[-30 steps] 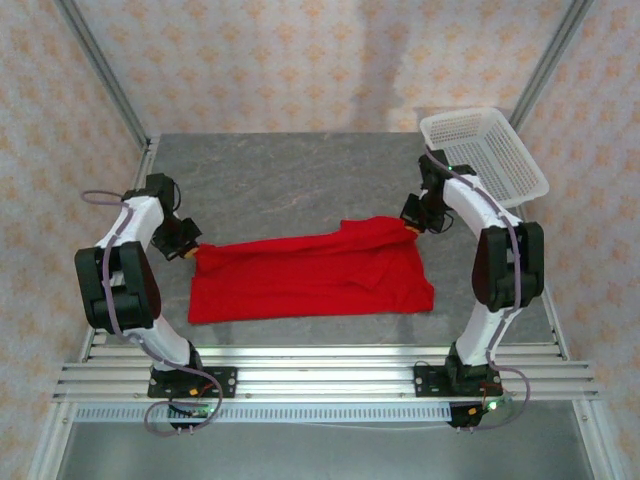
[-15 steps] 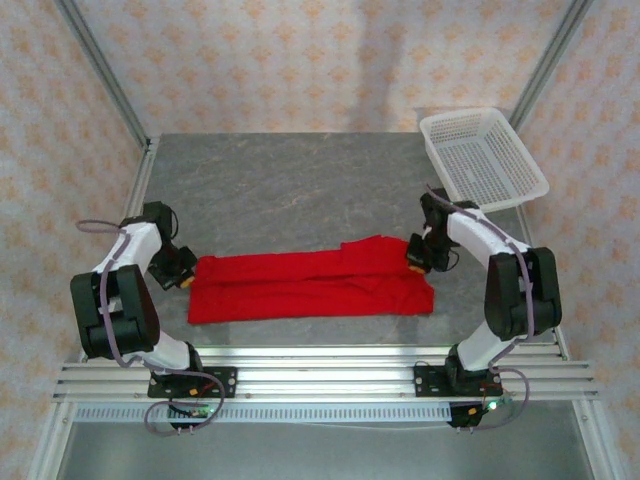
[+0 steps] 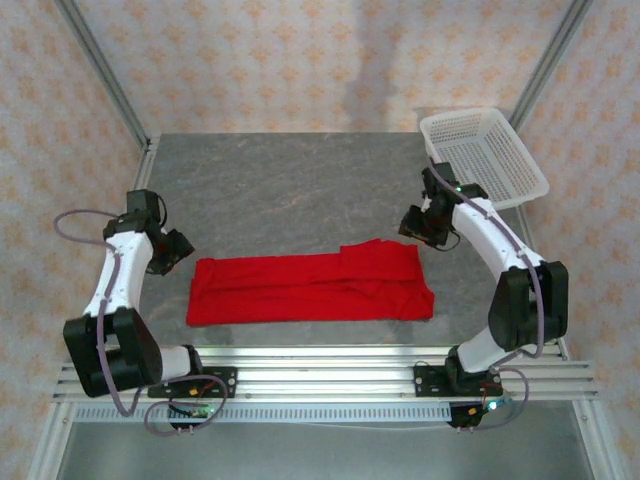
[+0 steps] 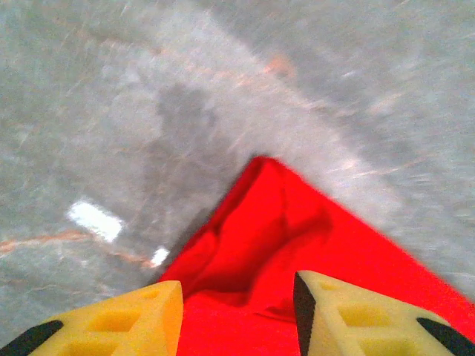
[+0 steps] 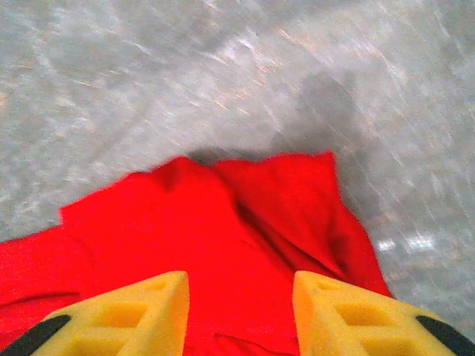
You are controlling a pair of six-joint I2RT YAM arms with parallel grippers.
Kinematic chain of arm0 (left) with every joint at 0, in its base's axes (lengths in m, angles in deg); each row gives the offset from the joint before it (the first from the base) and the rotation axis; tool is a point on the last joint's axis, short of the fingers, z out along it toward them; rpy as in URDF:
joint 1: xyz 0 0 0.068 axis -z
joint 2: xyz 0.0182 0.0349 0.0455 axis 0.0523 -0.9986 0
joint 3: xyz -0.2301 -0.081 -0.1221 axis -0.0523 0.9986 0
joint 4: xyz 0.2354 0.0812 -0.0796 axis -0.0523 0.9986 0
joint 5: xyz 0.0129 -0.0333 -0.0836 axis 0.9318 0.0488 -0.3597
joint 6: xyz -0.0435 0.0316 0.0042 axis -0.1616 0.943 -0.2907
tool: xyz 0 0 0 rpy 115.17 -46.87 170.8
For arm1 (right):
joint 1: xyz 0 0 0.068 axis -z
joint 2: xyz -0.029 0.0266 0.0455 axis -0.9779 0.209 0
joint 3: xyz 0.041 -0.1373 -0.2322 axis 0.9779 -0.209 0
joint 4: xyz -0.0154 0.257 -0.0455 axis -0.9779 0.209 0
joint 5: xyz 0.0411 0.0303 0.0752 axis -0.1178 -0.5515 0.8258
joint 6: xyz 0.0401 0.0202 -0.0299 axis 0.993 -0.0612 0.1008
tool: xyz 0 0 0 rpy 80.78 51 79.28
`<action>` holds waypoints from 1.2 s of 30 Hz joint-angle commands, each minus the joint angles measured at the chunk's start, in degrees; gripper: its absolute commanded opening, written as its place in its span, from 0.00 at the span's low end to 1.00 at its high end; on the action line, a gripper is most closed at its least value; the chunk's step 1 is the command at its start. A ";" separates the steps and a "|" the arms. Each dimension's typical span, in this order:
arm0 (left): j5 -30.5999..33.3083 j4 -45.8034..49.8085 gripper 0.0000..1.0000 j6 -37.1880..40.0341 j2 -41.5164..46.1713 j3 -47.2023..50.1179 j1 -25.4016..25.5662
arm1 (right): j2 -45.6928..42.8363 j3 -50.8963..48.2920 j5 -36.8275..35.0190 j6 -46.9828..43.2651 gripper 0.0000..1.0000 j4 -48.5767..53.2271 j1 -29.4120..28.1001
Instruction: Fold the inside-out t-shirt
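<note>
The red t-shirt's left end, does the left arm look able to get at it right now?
Probably yes. The left gripper hangs open right at the left corner of the t-shirt, and nothing lies between it and the cloth, so a short drop should put it on the fabric.

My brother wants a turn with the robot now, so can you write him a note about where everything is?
Left gripper: open, holding nothing, just off the t-shirt's left end.
Right gripper: open, holding nothing, by the shirt's far right corner.
Shirt: flat on the table as a long band near the front edge. The white basket sits apart at the far right corner.
Done: looks folded once lengthwise.
To do: probably fold the band crosswise into a small stack.
</note>
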 commanded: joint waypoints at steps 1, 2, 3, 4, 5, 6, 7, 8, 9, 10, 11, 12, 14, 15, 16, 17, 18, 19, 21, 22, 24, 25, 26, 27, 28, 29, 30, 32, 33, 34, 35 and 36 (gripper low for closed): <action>-4.19 -0.56 0.44 -2.29 2.89 -0.39 1.94 | 5.52 3.98 -1.74 -2.62 0.45 -1.46 -2.37; -3.40 -0.03 0.44 -2.45 3.44 -0.24 3.16 | 7.81 5.36 -2.05 -3.30 0.46 -1.46 -2.94; -2.57 0.26 0.45 -2.49 3.88 0.06 4.17 | 9.64 6.40 -2.34 -4.10 0.48 -1.55 -3.43; -1.71 0.42 0.45 -2.58 4.47 0.71 5.06 | 11.69 7.61 -2.44 -5.27 0.49 -1.52 -4.04; -1.29 0.43 0.45 -2.82 4.92 1.46 5.50 | 13.89 8.95 -2.38 -6.26 0.50 -1.02 -4.72; -0.94 0.66 0.45 -3.14 5.19 1.95 5.67 | 15.69 9.99 -2.01 -6.95 0.50 -0.46 -5.26; -0.25 1.25 0.45 -3.32 5.24 2.23 5.74 | 17.62 10.86 -1.11 -7.50 0.50 0.12 -5.79; 0.16 1.91 0.46 -3.15 5.09 2.36 5.77 | 19.08 11.41 -0.31 -7.80 0.50 0.30 -6.29; 0.45 2.41 0.46 -2.84 4.82 2.41 5.84 | 20.04 11.51 0.51 -7.75 0.50 0.08 -6.49; 0.82 3.04 0.46 -2.46 4.64 2.41 5.87 | 20.80 11.58 1.45 -7.41 0.49 -0.50 -6.63; 1.03 3.51 0.47 -2.17 4.53 2.36 5.86 | 21.20 11.51 2.40 -7.00 0.48 -1.19 -6.62; 1.22 3.78 0.47 -1.83 4.40 2.46 5.87 | 21.33 11.47 3.00 -6.79 0.47 -1.89 -6.59; 1.75 4.06 0.47 -1.56 4.67 2.85 5.93 | 21.85 11.85 3.90 -6.40 0.37 -2.94 -6.63; 1.78 3.97 0.47 -1.44 4.75 3.15 5.91 | 22.06 12.17 4.33 -6.33 0.33 -3.13 -6.56; 1.79 3.84 0.47 -1.44 4.72 3.43 5.95 | 22.41 12.60 4.61 -6.17 0.29 -3.13 -6.58; 1.75 3.71 0.47 -1.50 4.68 3.63 5.92 | 22.80 12.89 4.97 -6.11 0.26 -3.05 -6.56; 1.68 3.57 0.47 -1.54 4.50 3.82 5.92 | 23.19 13.24 5.14 -6.05 0.23 -2.84 -6.58; 1.69 3.55 0.47 -1.53 4.28 3.82 5.90 | 23.59 13.50 5.11 -6.01 0.19 -2.53 -6.62; 1.62 3.44 0.47 -1.44 3.70 3.82 5.92 | 24.03 13.46 5.54 -5.91 0.20 -2.48 -6.62; 1.60 3.39 0.47 -1.29 3.44 3.74 5.95 | 24.04 13.28 5.79 -5.86 0.24 -2.81 -6.57; 1.59 3.10 0.48 -1.32 2.82 3.48 5.93 | 24.34 12.93 5.88 -5.76 0.36 -3.25 -6.57; 1.60 2.91 0.49 -1.55 2.22 3.17 5.90 | 24.64 12.91 6.11 -5.72 0.37 -3.33 -6.62; 1.32 2.64 0.50 -1.66 1.30 2.84 5.94 | 24.98 13.07 6.23 -5.76 0.36 -3.25 -6.59; 1.08 2.37 0.50 -1.77 0.31 2.43 5.90 | 25.26 13.26 6.41 -5.71 0.32 -3.19 -6.59; 1.07 1.93 0.50 -1.81 -1.16 1.80 6.05 | 25.44 13.57 6.29 -5.52 0.25 -3.01 -6.58; 1.22 1.44 0.50 -1.50 -2.80 1.09 6.49 | 25.36 13.84 6.05 -5.24 0.17 -2.78 -6.62; 1.96 1.13 0.49 -1.01 -4.44 0.28 7.10 | 25.15 14.16 5.78 -4.89 0.11 -2.56 -6.59; 4.72 1.51 0.49 0.40 -9.04 -2.38 8.67 | 23.59 14.35 5.17 -4.31 0.01 -2.57 -6.62; 5.59 1.84 0.48 1.13 -11.11 -3.69 9.21 | 22.84 14.32 4.79 -4.14 0.00 -2.61 -6.60; 6.26 1.97 0.48 1.99 -13.43 -5.15 9.76 | 22.05 14.34 4.22 -4.02 0.00 -2.50 -6.60; 6.32 1.65 0.48 2.76 -15.28 -6.30 10.18 | 21.38 14.42 3.83 -3.91 0.00 -2.29 -6.62; 5.80 1.24 0.48 3.63 -16.64 -7.00 10.65 | 21.02 14.56 3.75 -3.87 0.00 -2.03 -6.57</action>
